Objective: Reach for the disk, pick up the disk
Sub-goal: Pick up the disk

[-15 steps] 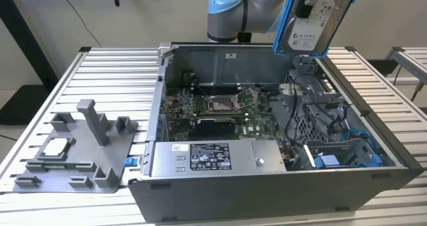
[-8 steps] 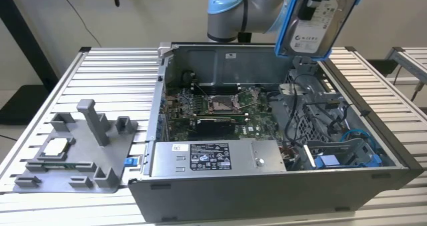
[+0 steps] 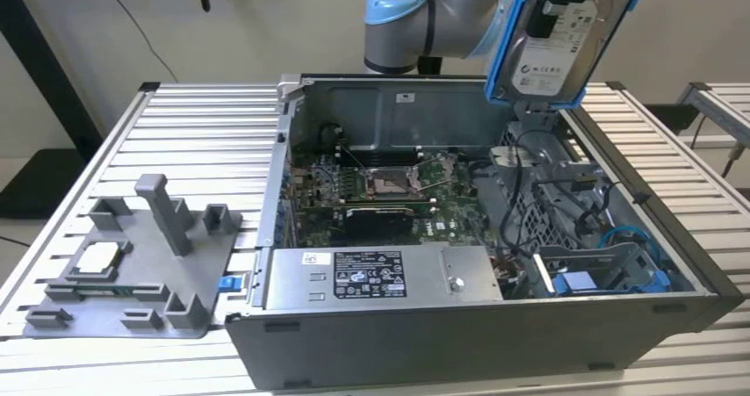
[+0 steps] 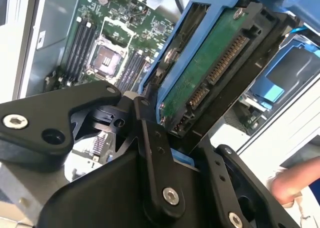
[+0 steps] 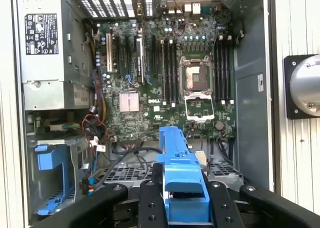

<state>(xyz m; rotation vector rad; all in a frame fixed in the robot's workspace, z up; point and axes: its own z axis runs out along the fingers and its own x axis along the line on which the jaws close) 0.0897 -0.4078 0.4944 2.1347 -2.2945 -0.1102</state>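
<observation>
Slatted metal table (image 3: 188, 124) under an open computer case (image 3: 469, 326), motherboard (image 3: 375, 194) exposed inside. Lifted clear above the case's far wall: the disk (image 3: 560, 40), label facing the exterior view, blue rails along its edges. Clamped tight on the disk, the gripper (image 4: 170, 138), black fingers (image 4: 150, 153) pressed against the blue rail and the green circuit side. Beside the case on the table, a grey fixture (image 3: 140, 264).
</observation>
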